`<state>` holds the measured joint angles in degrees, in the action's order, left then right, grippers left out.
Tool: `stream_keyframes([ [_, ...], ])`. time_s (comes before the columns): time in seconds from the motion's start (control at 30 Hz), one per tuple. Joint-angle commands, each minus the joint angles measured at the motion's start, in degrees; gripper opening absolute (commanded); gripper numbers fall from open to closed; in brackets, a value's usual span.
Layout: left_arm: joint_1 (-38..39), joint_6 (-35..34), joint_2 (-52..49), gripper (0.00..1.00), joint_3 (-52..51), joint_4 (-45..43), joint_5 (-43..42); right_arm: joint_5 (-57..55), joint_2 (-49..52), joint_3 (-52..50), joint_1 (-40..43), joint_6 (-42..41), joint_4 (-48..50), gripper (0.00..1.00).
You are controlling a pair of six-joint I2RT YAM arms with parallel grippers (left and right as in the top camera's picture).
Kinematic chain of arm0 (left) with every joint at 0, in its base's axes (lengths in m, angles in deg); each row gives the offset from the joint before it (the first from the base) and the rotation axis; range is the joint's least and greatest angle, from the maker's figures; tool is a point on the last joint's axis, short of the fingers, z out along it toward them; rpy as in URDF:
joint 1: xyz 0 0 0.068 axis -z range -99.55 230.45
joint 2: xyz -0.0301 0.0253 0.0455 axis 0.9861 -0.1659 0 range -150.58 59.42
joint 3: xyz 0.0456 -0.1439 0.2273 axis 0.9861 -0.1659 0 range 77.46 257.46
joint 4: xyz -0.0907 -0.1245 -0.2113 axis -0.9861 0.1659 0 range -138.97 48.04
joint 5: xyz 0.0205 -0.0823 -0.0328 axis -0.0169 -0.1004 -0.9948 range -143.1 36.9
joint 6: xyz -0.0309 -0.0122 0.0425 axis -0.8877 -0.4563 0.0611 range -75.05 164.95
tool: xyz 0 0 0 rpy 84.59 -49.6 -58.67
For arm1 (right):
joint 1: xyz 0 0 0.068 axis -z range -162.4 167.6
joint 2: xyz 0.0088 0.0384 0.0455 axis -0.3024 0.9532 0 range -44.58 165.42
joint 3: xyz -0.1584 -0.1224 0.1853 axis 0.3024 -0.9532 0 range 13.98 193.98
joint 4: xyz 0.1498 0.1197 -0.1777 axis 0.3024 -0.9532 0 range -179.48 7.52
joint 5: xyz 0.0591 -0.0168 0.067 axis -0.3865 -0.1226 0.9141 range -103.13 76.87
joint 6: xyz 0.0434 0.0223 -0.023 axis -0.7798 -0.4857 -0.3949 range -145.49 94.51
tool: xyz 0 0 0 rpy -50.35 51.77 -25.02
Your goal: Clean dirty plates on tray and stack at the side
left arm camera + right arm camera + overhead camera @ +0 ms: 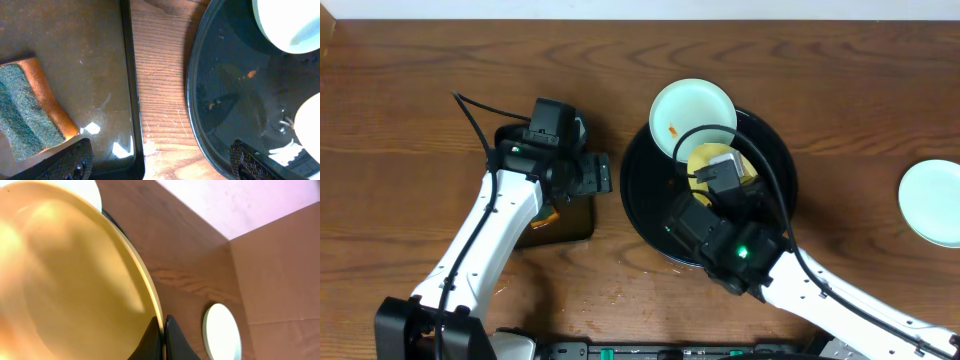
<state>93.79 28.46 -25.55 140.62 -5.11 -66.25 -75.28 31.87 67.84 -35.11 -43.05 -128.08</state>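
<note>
The large round black tray (650, 200) sits mid-table. A pale blue-white plate (693, 118) with an orange smear leans on the tray's far rim; it also shows in the left wrist view (287, 25). My right gripper (162, 330) is shut on the rim of the pale yellow plate (65, 280), held tilted over the tray (705, 160). A second pale blue-white plate (932, 200) lies flat at the right side, also in the right wrist view (222, 332). My left gripper (160, 162) is open and empty, straddling the gap between the tray (200, 100) and the sponge tray.
A smaller black rectangular tray (100, 75) at the left holds a green and orange sponge (30, 110). Orange crumbs lie on the round tray's floor (250, 75). A pale wall and a brown box side show beyond the table in the right wrist view.
</note>
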Motion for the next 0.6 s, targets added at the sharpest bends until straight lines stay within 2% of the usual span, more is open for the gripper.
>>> stream_keyframes([
  [0.0, 0.1, 0.2, 0.0, 0.88, 0.9, 0.2, 0.7, -6.6, -0.6, 0.7, -2.4, 0.1, 0.1, 0.01],
  [0.57, 0.1, 0.2, 0.0, 0.88, 0.9, 0.2, 0.7, -6.6, -0.7, 1.7, -4.0, 2.4, 0.4, 0.01],
])
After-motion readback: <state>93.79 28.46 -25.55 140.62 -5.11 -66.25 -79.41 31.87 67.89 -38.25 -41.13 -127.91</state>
